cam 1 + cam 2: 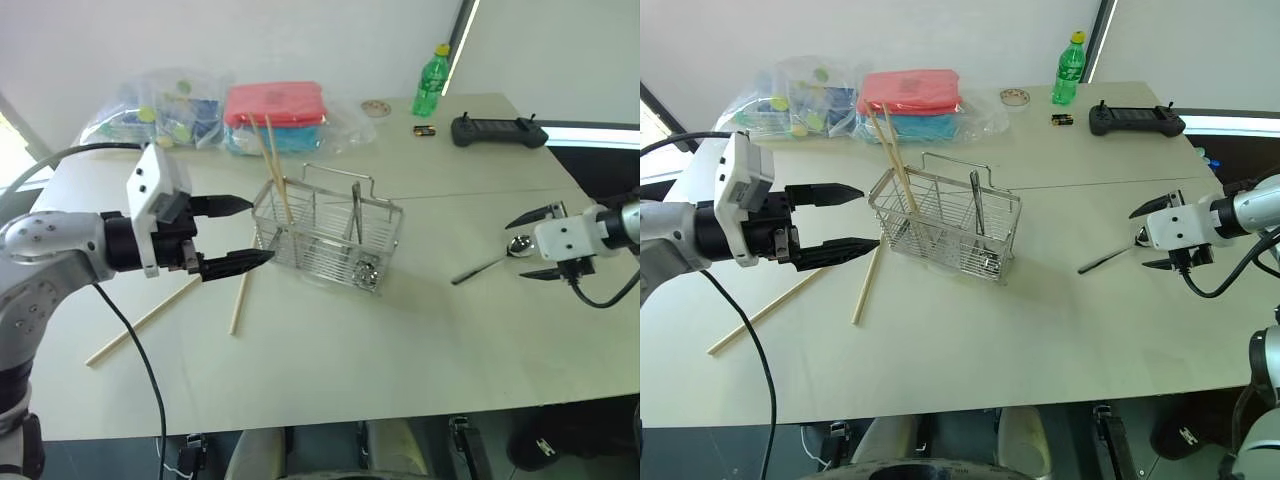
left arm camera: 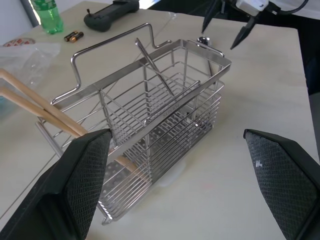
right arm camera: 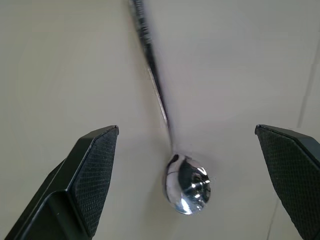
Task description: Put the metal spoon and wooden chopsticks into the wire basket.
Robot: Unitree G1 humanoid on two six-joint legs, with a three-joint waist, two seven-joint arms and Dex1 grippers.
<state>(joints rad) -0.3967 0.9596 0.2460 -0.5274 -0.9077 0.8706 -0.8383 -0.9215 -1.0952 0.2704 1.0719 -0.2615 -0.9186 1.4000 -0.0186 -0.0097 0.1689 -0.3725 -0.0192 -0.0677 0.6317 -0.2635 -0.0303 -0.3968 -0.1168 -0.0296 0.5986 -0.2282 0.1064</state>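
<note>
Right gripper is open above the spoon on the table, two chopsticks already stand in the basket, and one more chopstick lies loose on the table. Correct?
Not quite: two chopsticks lie loose on the table, not one, as the left eye view shows. The rest holds: the right gripper is open above the spoon, and two chopsticks stand in the basket.

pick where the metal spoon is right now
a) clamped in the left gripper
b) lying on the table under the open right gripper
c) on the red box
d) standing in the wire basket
b: the metal spoon lies flat on the table, beneath the open right gripper.
</note>
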